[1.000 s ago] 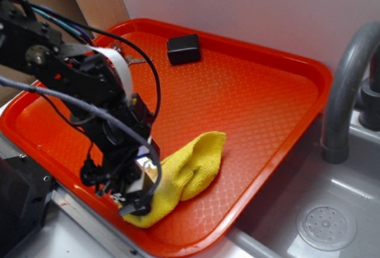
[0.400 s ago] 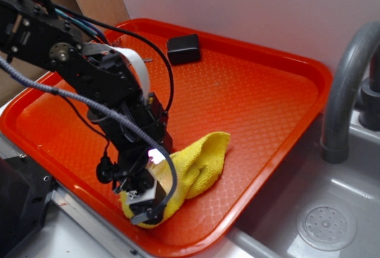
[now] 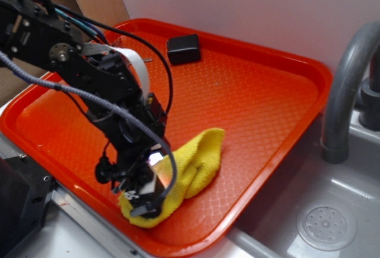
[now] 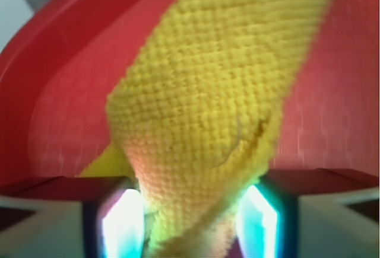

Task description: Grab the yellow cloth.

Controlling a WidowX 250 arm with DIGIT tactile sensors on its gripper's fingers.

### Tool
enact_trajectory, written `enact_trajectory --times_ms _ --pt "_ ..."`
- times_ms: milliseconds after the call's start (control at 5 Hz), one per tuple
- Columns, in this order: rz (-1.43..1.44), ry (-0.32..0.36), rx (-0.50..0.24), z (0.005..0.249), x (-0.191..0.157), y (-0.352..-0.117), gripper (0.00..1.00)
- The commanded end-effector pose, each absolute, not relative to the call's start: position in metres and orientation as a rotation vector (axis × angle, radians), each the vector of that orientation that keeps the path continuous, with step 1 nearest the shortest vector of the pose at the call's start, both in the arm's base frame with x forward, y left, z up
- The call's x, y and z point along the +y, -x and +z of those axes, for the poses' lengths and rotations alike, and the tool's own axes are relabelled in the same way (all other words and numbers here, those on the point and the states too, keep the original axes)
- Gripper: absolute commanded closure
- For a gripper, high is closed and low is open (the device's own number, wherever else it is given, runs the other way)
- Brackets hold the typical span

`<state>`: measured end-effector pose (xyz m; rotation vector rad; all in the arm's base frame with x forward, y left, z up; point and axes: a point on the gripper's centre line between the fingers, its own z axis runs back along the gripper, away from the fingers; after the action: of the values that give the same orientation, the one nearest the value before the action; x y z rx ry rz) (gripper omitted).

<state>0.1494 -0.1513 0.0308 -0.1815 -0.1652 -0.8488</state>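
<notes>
Cloth lies bunched at the near edge of the red tray, its near end held between the fingers of the black arm's hand. Against the picture from a moment ago, the hand sits in much the same place and the cloth's far end has slid slightly left and a little higher. A small black box rests near the tray's far rim, well apart from the cloth. To the right stand a grey tap and a sink.

From the wrist view, the cloth fills the middle, running down between the two fingers, which are closed narrow on it; the tray shows red on both sides.
</notes>
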Motion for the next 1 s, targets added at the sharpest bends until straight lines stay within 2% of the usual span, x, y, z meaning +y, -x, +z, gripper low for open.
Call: enact_trajectory --times_ms 0,200,400,600,800 --pt "-0.810 0.130 -0.273 0.086 -0.145 -0.148 1.00" --pt "-0.708 0.105 -0.309 0.136 -0.127 -0.136 1.00" --pt "-0.523 0.100 -0.267 0.186 -0.100 -0.128 1.00" --pt "-0.271 0.094 -0.064 0.238 -0.053 -0.125 1.00" --pt "-0.019 0.082 0.013 0.289 -0.005 -0.138 1.00"
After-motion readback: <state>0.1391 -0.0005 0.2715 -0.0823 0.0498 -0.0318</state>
